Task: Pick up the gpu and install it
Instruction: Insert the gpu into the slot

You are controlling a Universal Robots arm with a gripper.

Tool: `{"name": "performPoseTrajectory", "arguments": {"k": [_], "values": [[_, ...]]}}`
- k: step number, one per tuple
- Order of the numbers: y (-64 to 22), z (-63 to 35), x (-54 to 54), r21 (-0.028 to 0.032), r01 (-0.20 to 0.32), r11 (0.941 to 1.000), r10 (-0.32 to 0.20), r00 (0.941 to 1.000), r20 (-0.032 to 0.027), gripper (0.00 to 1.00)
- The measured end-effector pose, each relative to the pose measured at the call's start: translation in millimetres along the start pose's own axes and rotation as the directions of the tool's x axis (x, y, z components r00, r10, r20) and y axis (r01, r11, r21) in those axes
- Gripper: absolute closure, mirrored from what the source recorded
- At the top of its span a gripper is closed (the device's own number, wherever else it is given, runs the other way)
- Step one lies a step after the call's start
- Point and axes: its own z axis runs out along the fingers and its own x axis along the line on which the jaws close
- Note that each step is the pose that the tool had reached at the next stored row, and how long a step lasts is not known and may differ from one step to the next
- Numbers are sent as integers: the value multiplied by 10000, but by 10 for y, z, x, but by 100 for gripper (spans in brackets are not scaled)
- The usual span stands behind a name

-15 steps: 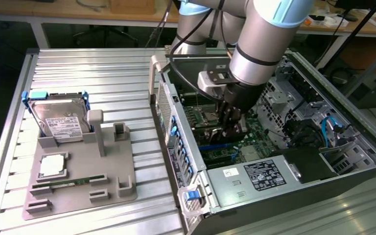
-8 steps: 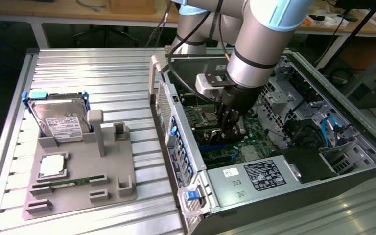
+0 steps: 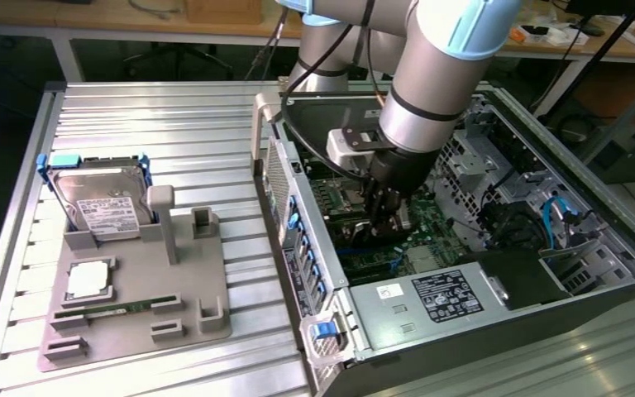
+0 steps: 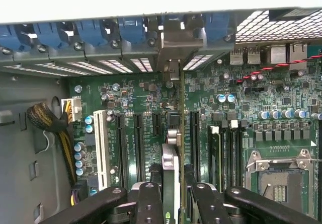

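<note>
The jaws are narrowed to a slim gap and clamped on the gpu. It stands edge-on between the two black fingers, one pressed on each face of the card. The card runs straight out ahead of the jaws. Its silver bracket, at the end far from the jaws, sits at the rear wall of the case, among a row of blue latches.

Under the jaws lies the green motherboard. Long black slots and a white slot run parallel to the card on one side of the jaws. The CPU socket lies on the other side. Whether the card's lower edge is seated in a slot cannot be told.

In the exterior view the arm slants down into the open case, with the jaws deep inside over the board and the power supply near them. Well apart from the jaws, outside the case, a grey fixture on the worktop carries a hard drive and a memory stick.
</note>
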Motion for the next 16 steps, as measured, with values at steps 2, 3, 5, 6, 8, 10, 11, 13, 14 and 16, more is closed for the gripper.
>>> {"name": "performPoseTrajectory", "arguments": {"k": [2,3,5,6,8,10,11,13,14,16], "values": [[1,5,0,0,-1,10000,1,10000,2,73],[0,10,-1,1,-1,10000,1,10000,4,73],[1,16,-1,1,-1,10000,1,10000,3,73],[1,17,-1,0,-1,10000,1,10000,2,73],[0,19,-1,1,-2,10000,2,10000,3,73],[-1,26,-1,1,-2,10000,2,10000,4,73],[-5,27,-1,-1,-1,10000,1,10000,2,73],[-11,31,-2,-1,-2,10000,2,10000,4,73],[-17,32,-2,0,-2,10000,2,10000,4,73],[-23,32,-2,1,1,10000,-1,10000,5,73]]}}
